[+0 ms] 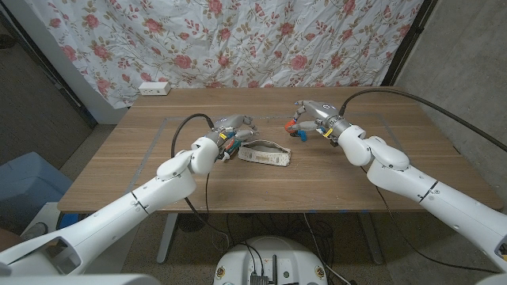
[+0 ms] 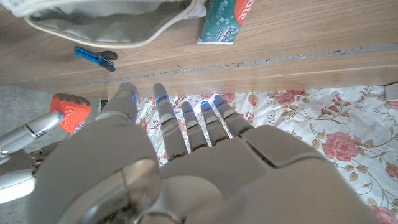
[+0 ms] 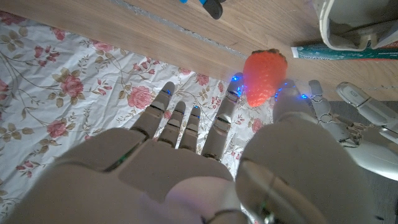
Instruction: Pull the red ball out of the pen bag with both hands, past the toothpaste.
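Head view: wooden table (image 1: 142,170) w/ floral cloth (image 1: 238,39) hung behind it; white power strip (image 1: 154,88) at the far edge.

R hand (image 1: 307,120): raised just right of the table's middle, pinching a red-orange object (image 1: 294,124) between thumb and a finger. R wrist view shows this item (image 3: 264,78) as strawberry-shaped, dimpled surface, not a plain ball; other fingers (image 3: 186,124) spread apart.

L hand (image 1: 231,136): just beside the pen bag (image 1: 265,153), at the bag's left end. L wrist view shows the hand (image 2: 180,168) w/ fingers (image 2: 186,121) extended and apart, nothing in it.

Pen bag: white/grey pouch, lying mid-table, mouth unzipped and gaping in L wrist view (image 2: 112,22). Red item is outside the bag, held in the air to the bag's right.

Toothpaste box (image 2: 227,22): green/white/red, lying just beside the bag; edge also seen in R wrist view (image 3: 345,51).

Blue-handled tool (image 2: 93,57): on the table near the bag; in head view (image 1: 303,135) it lies below the R hand.
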### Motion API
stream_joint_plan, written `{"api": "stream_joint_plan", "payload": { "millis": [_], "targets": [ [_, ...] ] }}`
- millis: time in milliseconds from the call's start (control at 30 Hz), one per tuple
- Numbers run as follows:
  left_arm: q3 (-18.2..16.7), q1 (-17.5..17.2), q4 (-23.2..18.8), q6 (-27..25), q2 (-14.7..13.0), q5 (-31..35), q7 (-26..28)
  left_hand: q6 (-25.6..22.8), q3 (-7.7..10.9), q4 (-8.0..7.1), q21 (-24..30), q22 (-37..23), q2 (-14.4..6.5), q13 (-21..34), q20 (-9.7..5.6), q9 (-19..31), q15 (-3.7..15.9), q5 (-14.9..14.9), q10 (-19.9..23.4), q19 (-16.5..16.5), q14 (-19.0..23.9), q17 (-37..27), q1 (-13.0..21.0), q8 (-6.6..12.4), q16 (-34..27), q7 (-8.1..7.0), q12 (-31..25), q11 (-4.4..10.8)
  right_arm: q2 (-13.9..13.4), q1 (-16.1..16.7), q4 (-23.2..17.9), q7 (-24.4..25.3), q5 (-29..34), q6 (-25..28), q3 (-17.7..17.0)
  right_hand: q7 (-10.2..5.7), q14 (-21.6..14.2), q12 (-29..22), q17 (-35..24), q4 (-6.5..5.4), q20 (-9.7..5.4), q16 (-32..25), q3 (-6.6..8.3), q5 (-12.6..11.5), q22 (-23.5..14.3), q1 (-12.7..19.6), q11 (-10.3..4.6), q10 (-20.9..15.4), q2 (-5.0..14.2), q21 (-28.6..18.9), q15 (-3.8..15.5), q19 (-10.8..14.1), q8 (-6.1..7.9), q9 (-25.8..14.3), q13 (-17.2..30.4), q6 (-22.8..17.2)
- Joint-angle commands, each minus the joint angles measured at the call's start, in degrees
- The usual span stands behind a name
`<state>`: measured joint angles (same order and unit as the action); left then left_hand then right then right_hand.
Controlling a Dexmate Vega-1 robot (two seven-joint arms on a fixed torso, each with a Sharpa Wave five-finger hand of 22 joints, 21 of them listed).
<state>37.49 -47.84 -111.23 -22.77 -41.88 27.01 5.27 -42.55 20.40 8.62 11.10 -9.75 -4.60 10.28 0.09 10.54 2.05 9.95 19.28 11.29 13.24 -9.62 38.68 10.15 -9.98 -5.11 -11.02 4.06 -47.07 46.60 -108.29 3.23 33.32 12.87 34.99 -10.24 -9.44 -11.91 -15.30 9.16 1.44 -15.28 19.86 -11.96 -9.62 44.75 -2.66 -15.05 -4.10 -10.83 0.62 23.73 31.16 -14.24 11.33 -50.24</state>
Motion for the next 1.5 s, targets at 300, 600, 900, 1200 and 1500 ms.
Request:
{"api": "stream_joint_plan", "payload": {
  "millis": [300,600,900,1200,1500],
  "targets": [
    [-4.0,-1.4,1.5,-0.1,1.4,-11.1,5.2,2.0,0.06,-0.10,-0.3,-0.1,-0.2,0.2,-0.03,0.3,-0.51,-0.1,-1.1,-0.7,-1.1,-0.1,-0.9,-0.33,0.2,-0.34,0.3,-0.73,-2.7,1.6,1.7,3.3,-4.1,1.4,-2.7,-0.36,-0.5,0.0,-0.4,-0.40,0.19,-0.4,0.05,-0.2,0.0,0.2,-0.02,-0.5,0.11,0.0,0.24,0.1,0.13,-0.3,0.2,0.4],
    [-6.1,-2.6,2.0,0.2,2.1,-16.7,8.1,3.9,0.04,-0.11,-0.4,-0.2,-0.3,0.2,-0.06,0.3,-0.77,-0.1,-1.7,-1.1,-1.5,-0.1,-1.4,-0.48,0.1,-0.37,0.3,-1.08,-3.9,2.3,2.5,4.7,-4.3,1.6,-2.8,-0.42,-1.0,-0.1,-0.5,-0.48,0.16,-0.6,-0.02,-0.1,0.0,0.1,-0.14,-0.8,0.18,-0.1,0.69,0.3,0.07,-0.2,0.2,0.7],
    [-8.1,-4.2,2.5,1.3,2.6,-21.7,11.1,6.5,0.08,0.02,-0.3,-0.2,-0.3,0.2,-0.09,0.2,-1.02,-0.1,-2.2,-1.2,-1.8,-0.1,-1.9,-0.70,0.0,-0.08,0.2,-1.25,-4.7,2.8,2.8,5.2,-4.0,2.3,-2.5,-0.50,-1.5,-0.3,-0.6,-0.56,-0.12,-0.8,-0.05,-0.1,0.0,0.0,-0.25,-1.5,0.31,-0.2,1.01,0.7,0.11,-0.2,0.2,0.7],
    [-10.4,-5.3,3.9,3.9,3.0,-27.7,12.4,9.0,0.05,-0.03,-0.3,-0.2,-0.4,0.2,-0.07,0.1,-1.30,-0.1,-2.7,-1.5,-2.8,-0.1,-2.5,-0.80,0.2,-0.39,0.3,-1.36,-4.9,3.0,3.8,6.5,-3.3,2.5,-2.0,-0.55,-2.3,-0.3,-0.7,-0.59,-0.47,-1.2,-0.10,-0.1,0.0,0.0,-0.40,-1.9,0.42,-0.4,1.51,1.3,0.15,-0.2,0.2,0.8],
    [-12.4,-6.4,5.3,6.9,2.8,-32.6,13.6,12.8,0.15,-0.25,-0.3,-0.2,-1.1,0.2,-0.39,0.0,-1.28,0.0,-3.9,-1.9,-4.9,-0.1,-3.4,-0.91,0.3,-0.55,0.4,-1.65,-5.2,3.4,4.9,7.4,-1.8,2.8,-1.0,-0.50,-3.3,-0.6,-0.8,-0.60,-0.79,-1.6,-0.18,-0.1,-0.1,-0.1,-0.67,-2.9,0.49,-0.6,2.26,2.2,0.27,-0.1,0.3,0.7]
  ]
}}
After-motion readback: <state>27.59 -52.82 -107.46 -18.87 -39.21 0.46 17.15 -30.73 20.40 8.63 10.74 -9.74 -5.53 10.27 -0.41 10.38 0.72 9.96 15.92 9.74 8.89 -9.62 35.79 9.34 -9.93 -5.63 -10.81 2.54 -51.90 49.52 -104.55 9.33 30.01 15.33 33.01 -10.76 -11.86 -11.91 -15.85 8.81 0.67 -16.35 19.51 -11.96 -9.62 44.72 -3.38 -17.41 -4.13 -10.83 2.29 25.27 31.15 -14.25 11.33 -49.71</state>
